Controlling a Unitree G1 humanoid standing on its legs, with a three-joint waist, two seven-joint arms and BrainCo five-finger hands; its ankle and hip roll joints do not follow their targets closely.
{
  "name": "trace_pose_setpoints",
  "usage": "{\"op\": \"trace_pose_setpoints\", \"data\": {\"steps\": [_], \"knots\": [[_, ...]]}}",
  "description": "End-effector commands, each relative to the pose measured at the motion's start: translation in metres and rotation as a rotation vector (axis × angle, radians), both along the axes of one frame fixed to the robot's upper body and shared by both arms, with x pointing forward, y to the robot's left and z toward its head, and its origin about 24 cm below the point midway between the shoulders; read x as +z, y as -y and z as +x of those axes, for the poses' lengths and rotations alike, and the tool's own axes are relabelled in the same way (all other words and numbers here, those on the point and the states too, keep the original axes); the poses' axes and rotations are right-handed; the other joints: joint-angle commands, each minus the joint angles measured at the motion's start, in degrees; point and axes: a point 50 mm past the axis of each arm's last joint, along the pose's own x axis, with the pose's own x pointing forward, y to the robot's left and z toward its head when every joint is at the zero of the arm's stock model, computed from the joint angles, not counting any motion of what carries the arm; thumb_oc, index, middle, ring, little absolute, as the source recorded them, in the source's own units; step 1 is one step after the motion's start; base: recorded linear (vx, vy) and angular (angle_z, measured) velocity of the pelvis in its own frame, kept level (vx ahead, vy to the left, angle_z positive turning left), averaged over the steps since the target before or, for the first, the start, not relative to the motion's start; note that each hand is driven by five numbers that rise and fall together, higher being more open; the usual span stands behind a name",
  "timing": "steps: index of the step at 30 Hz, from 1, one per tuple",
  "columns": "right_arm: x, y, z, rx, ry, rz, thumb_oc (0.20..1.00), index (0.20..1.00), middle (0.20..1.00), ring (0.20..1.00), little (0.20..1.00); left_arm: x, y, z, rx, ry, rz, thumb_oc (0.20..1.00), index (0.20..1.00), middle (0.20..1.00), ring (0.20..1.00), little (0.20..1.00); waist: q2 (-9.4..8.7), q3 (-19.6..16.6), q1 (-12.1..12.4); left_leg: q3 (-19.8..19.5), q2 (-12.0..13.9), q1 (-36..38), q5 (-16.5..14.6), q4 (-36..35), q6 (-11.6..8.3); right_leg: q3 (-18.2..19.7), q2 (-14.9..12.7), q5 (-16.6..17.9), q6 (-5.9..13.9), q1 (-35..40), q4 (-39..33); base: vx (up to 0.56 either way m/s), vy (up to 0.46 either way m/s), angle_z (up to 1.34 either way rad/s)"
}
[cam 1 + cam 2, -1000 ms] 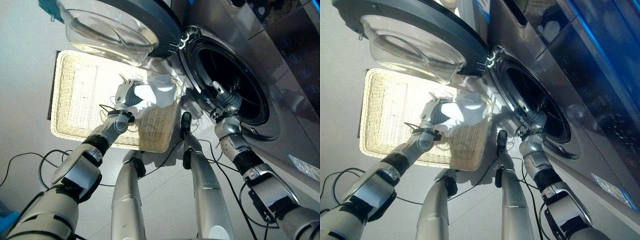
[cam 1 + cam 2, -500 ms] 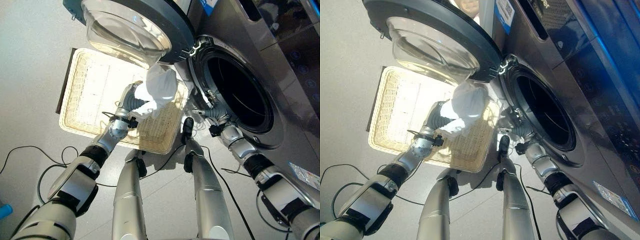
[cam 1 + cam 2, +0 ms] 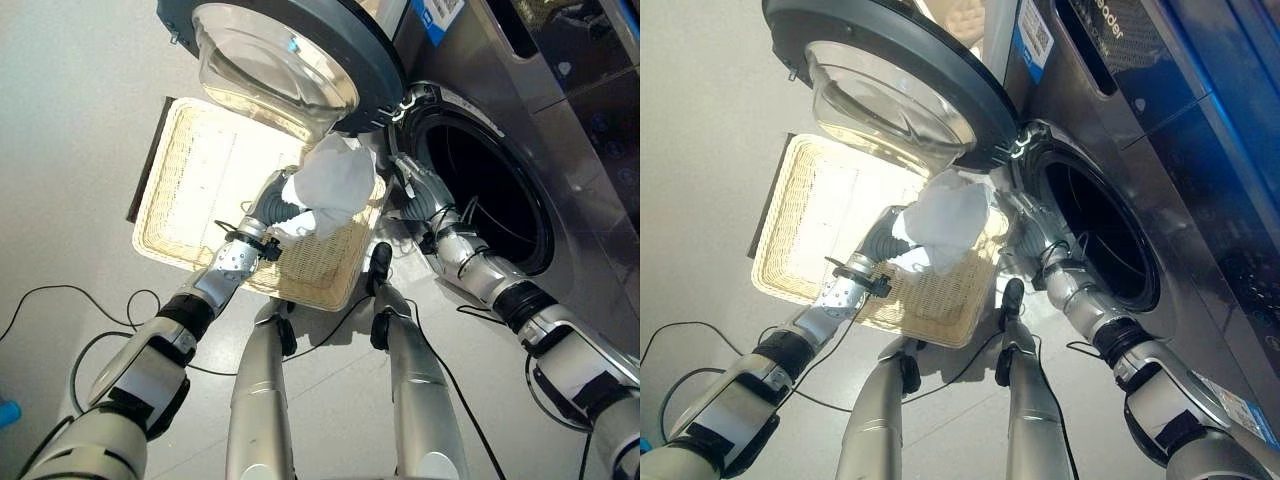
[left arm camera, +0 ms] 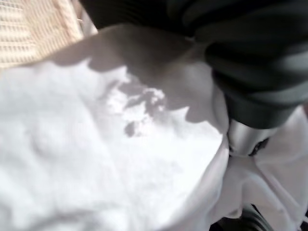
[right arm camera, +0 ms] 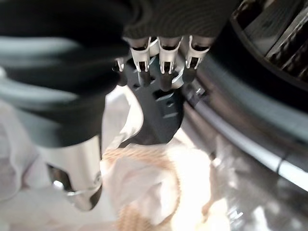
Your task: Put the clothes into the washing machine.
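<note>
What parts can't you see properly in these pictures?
- Left hand: its fingers are buried under the white cloth in the eye and left wrist views.
- Inside the washing machine drum: too dark to tell what's in there.
- Basket: its far edge is hidden behind the open door.
</note>
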Motion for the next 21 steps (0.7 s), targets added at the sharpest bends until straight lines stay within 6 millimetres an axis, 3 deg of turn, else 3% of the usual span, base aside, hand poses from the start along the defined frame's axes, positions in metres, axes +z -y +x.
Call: {"op": "trace_pose_setpoints", "data": {"steps": [1,14,21], "knots": [[0.030,-0.008,0.002,0.094,0.016,0.045,1.000,1.000,1.000,1.000,1.000,0.027,0.024,-0.014,-0.201,0.107,-0.101,0.200,0.200,0.200,0.200,0.200,1.79,-0.9,2.1,3.3,-2.0,2.3,-1.1,-3.0,-3.17,-4.6,-2.8,-8.9,6.80,-0.4,10.8,0.00,-0.004,0.05],[0.022,-0.031,0.014,0.247,-0.270,0.165,1.000,1.000,1.000,1.000,1.000,0.051,0.061,-0.035,-0.480,0.145,-0.146,0.200,0.200,0.200,0.200,0.200,3.30,-0.9,3.9,1.7,-3.5,2.4,-0.3,-3.6,-2.74,-5.1,-3.2,-8.3,5.98,0.2,10.2,0.00,-0.013,0.05],[0.024,-0.062,0.002,0.596,-0.484,0.375,1.000,1.000,1.000,1.000,1.000,0.059,0.073,-0.039,-0.523,0.151,-0.137,0.200,0.200,0.200,0.200,0.200,3.05,-0.9,4.1,0.9,-4.4,2.7,0.0,-3.7,-2.75,-5.4,-3.0,-8.0,5.57,0.8,9.6,0.01,-0.021,0.09]]}}
